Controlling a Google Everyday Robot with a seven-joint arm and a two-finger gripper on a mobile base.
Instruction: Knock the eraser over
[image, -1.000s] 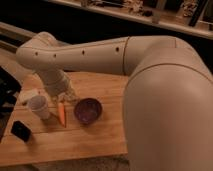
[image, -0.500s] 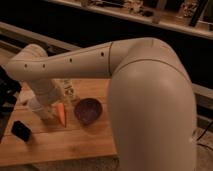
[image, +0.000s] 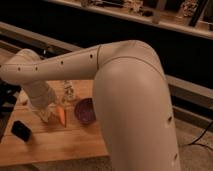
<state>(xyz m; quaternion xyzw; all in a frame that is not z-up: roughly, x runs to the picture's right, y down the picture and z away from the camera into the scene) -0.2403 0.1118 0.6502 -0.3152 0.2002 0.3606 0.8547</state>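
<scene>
The eraser is a small black block on the wooden table, near its left front, and it looks to be lying tilted. My gripper hangs at the end of the big white arm, well above the table, just right of and behind the eraser and apart from it. The arm hides the white paper cup.
An orange carrot lies right beside the gripper. A purple bowl sits to its right. A clear bottle stands behind them. Dark shelving runs along the back. The table's front edge is close to the eraser.
The arm has swung left and lower, bringing the gripper closer to the eraser and covering the white cup. The eraser, carrot and bowl have not moved on the table.
</scene>
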